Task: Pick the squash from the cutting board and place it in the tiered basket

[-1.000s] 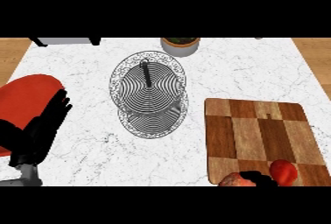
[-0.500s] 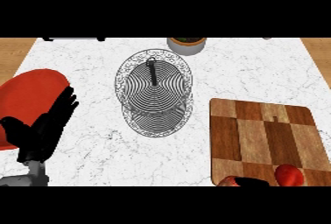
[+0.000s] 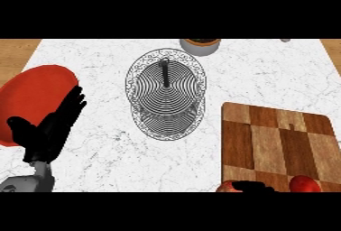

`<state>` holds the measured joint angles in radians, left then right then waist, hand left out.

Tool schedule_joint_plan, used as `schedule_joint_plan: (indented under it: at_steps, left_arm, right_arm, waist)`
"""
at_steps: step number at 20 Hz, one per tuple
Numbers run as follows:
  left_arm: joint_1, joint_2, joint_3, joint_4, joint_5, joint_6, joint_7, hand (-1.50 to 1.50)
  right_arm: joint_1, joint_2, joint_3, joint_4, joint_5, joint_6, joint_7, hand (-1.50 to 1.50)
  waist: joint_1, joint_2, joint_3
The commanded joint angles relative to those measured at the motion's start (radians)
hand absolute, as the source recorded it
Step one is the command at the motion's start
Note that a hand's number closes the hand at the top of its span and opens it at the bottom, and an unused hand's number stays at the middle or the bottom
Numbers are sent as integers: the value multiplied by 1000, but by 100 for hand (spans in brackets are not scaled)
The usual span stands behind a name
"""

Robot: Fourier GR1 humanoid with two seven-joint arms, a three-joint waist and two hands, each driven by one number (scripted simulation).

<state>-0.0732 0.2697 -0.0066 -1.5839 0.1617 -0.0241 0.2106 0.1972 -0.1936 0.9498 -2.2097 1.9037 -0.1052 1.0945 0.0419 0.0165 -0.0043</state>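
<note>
free: counter (image 3: 212,155) between tiered basket (image 3: 166,97) and cutting board (image 3: 276,140) | obstacle: centre post (image 3: 165,74)

Left hand (image 3: 48,134) straight-fingered; right hand (image 3: 256,186) low.

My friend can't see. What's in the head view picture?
A wire tiered basket stands in the middle, a cutting board to its right. The right hand shows at the board's near edge; the left hand rests open by a red plate.
</note>
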Motion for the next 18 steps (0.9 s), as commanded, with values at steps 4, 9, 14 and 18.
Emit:
schedule_joint_plan:
  at_steps: [4, 9, 14, 18]
  left_arm:
    - [-13, 2, -6, -3, -6, -6, -4, 0]
    - [-25, -14, -12, -4, -7, 9, 15, 0]
    - [-54, -2, -5, 14, -10, -3, -1, 0]
    - [-47, -9, -23, 6, -11, -10, 12, 0]
  right_arm:
    - [-107, 184, -49, 3, -115, 26, 155, 150]
    - [-110, 184, -68, 8, -176, 20, 173, 150]
    - [-135, 184, -112, 33, -223, 17, 185, 150]
    - [-243, 188, -189, 135, -276, 17, 216, 150]
  waist:
    - [24, 10, 0]
    - [28, 10, 1]
    - [24, 14, 0]
    - [40, 11, 1]
